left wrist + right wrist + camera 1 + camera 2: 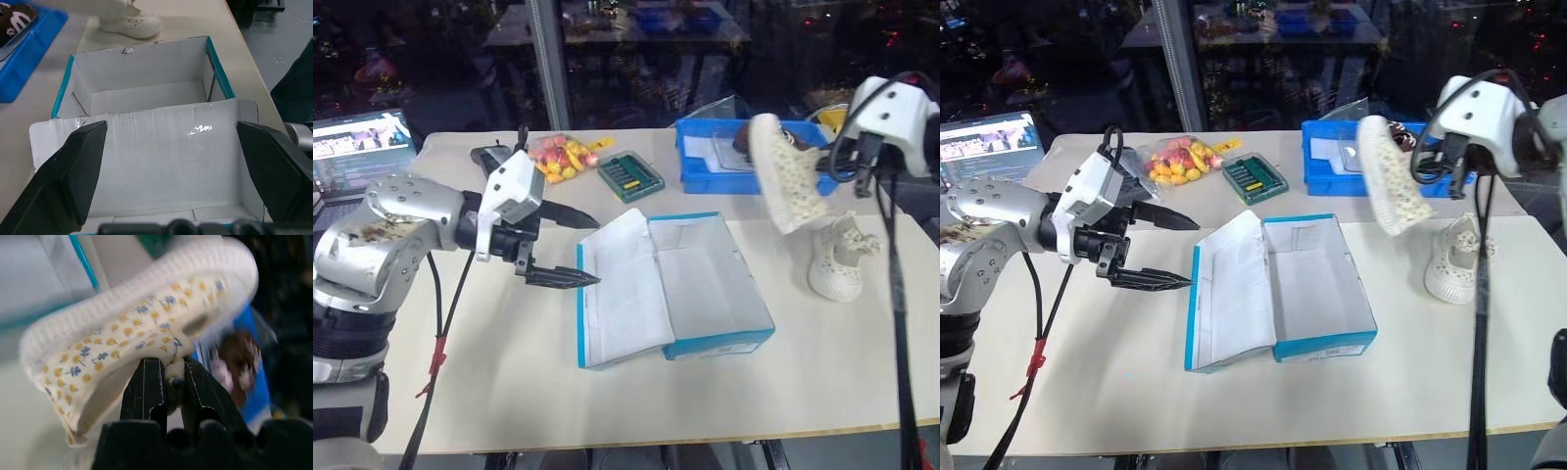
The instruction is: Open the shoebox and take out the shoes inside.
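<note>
The blue shoebox (724, 345) stands open in the middle of the table, its white inside bare. Its lid (622, 289) is folded out to the left. My left gripper (595, 251) is open and hovers just left of the lid, one finger toward its back and one toward its front; the left wrist view looks over the lid (161, 156) between the spread fingers (73, 171). My right gripper (170, 374) is shut on the rim of one cream-white shoe (783, 171), held in the air, sole tilted, right of the box. The other shoe (840, 259) stands on the table below it.
A blue plastic tray (700, 166) with a dark brown shoe (744, 142) sits behind the box. A green tool case (630, 176) and a bag of yellow and pink pieces (563, 157) lie at the back. A laptop (362, 142) is at the far left.
</note>
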Tool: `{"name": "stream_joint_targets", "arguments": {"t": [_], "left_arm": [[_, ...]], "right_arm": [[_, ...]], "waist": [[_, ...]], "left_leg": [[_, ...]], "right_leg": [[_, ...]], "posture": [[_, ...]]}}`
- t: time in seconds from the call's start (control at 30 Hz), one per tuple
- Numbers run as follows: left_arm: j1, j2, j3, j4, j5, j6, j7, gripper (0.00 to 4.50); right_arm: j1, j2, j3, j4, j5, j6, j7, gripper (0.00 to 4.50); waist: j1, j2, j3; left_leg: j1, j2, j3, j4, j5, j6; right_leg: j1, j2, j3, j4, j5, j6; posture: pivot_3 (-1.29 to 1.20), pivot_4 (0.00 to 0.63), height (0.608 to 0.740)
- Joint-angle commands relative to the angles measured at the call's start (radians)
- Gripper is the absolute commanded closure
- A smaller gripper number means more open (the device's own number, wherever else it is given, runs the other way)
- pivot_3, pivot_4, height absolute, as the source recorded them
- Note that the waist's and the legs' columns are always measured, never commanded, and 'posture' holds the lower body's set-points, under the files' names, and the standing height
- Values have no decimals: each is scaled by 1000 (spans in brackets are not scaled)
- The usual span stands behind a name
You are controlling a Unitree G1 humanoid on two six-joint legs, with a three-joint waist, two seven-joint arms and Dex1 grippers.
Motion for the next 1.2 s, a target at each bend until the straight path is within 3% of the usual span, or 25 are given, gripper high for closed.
{"name": "stream_joint_targets", "arguments": {"t": [0.03,0.27,0.53,0.6,0.8,0.93,1.03,1.2], "left_arm": [[-39,-5,-1,8,11,-26,-13,0],[-37,-4,-3,12,30,-39,-26,0],[11,46,39,-33,5,5,-4,0],[23,51,46,-43,1,14,3,0],[29,53,43,-37,10,9,11,0],[30,46,35,-23,22,-2,14,0],[33,43,39,-8,30,-4,28,0],[124,43,137,13,-16,29,75,0]], "right_arm": [[-7,35,17,69,-80,-101,-80,4435],[-19,197,117,364,-197,-253,-183,4435],[-118,221,155,615,-292,-355,-301,4435],[-107,256,120,591,-241,-344,-266,3401],[-85,294,8,482,-93,-212,-132,1396],[-72,276,-39,403,-64,-168,-148,85],[-51,226,-56,327,-48,-119,-94,85],[121,66,-137,-10,87,94,90,85]], "waist": [[-14,0,0],[-32,0,0],[-27,0,0],[-28,0,1],[-34,0,1],[-29,0,1],[-28,0,1],[-8,0,1]], "left_leg": [[1,0,1,0,0,0],[4,0,1,-1,0,0],[-1,-1,0,-2,0,0],[0,-1,0,-2,0,0],[4,0,0,-2,0,0],[3,-1,0,-2,0,0],[3,-1,0,-2,0,0],[2,0,0,-3,0,0]], "right_leg": [[0,0,1,0,0,0],[1,1,3,2,0,0],[-1,0,2,-1,4,-6],[-1,0,2,0,4,-6],[1,1,3,2,2,-4],[1,1,3,1,4,-6],[1,1,3,1,4,-6],[0,1,3,0,2,-3]], "posture": [[0,150,740],[0,150,740],[0,150,740],[0,150,740],[0,150,740],[0,150,740],[0,150,740],[0,150,740]]}}
